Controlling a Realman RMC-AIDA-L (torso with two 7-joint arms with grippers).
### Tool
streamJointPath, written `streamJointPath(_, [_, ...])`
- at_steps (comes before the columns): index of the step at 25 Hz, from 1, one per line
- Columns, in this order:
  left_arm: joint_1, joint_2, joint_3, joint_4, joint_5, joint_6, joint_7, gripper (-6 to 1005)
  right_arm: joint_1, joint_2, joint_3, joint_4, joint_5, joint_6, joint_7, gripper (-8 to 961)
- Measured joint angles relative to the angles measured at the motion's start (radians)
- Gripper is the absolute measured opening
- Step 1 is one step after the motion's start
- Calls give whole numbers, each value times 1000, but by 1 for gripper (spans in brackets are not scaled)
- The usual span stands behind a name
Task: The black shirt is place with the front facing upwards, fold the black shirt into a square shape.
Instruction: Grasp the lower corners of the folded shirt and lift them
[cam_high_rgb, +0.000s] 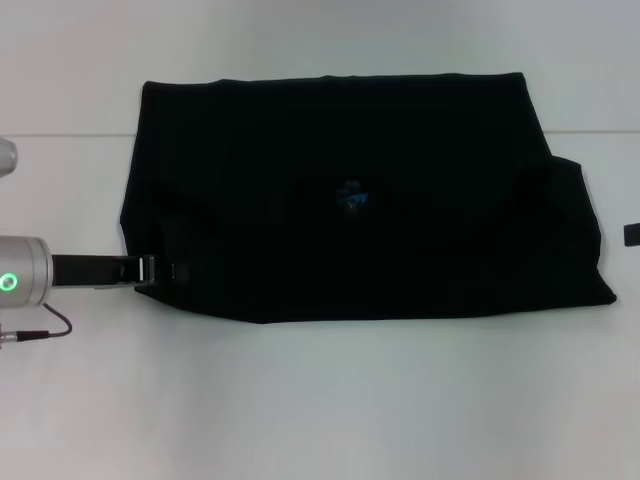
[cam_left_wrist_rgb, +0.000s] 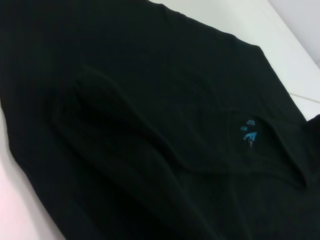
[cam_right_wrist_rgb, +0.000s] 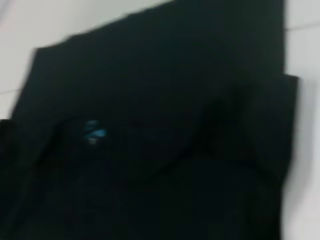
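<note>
The black shirt (cam_high_rgb: 400, 250) lies flat on the white table (cam_high_rgb: 320, 400) as a wide folded rectangle, with a sleeve sticking out at its right side. Its small blue neck label (cam_high_rgb: 352, 197) shows near the middle; the chest letters are hidden. My left gripper (cam_high_rgb: 160, 270) reaches in from the left and sits at the shirt's near-left corner, dark against the cloth. The left wrist view shows the shirt (cam_left_wrist_rgb: 150, 75) and the label (cam_left_wrist_rgb: 250, 134) close up. The right wrist view shows the shirt (cam_right_wrist_rgb: 175, 75) and the label (cam_right_wrist_rgb: 94, 131). Only a small dark piece of my right gripper (cam_high_rgb: 632, 235) shows at the right edge.
The white table surrounds the shirt, with a wide bare strip in front of it and narrower strips behind and to the left. My left arm's silver wrist (cam_high_rgb: 20, 280) with a green light lies over the table's left side.
</note>
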Motion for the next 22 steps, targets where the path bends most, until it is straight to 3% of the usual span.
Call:
streamJointPath(6, [-6,1,2,-1,0,3,4,24,64,22,-20,58,-146,107,41,719])
streamJointPath(14, [-6,3,-1,-1,0,4,5,25,92,40,-88,186,-153,255,40,718])
streamJointPath(22, [-5,3,-2,-3,0,5,5,24,110,67,-111,220,-151,318,33,696])
